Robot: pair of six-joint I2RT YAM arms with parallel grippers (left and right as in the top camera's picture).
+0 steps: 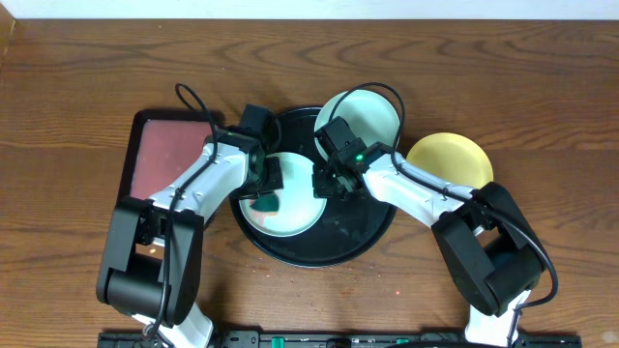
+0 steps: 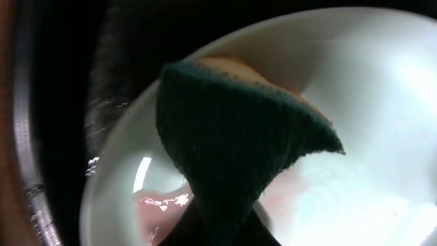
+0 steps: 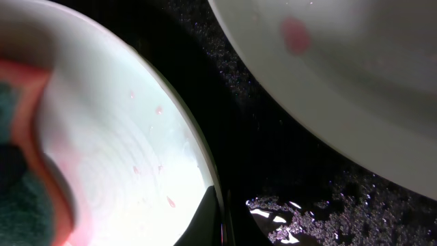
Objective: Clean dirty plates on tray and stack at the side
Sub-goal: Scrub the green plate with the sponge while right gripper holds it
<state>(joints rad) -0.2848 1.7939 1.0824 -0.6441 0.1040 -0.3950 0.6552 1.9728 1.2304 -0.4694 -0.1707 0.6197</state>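
The black round tray (image 1: 334, 246) holds a mint plate (image 1: 295, 217) at its left. My left gripper (image 1: 269, 182) is shut on a dark green sponge (image 1: 265, 204) with an orange back and presses it on that plate; the left wrist view shows the sponge (image 2: 232, 150) on the plate (image 2: 382, 102), with pink wet smears. My right gripper (image 1: 327, 180) is shut on the plate's right rim (image 3: 136, 157); its fingers (image 3: 213, 220) straddle the edge. A second mint plate (image 1: 363, 114), with a red spot (image 3: 295, 34), lies at the tray's back right. A pale yellow plate (image 1: 453, 159) sits on the table to the right.
A dark-red rectangular tray (image 1: 160, 155) lies left of the black tray, under the left arm. The tray floor (image 3: 287, 164) between the two mint plates is wet. Brown wooden table (image 1: 542, 87) all round.
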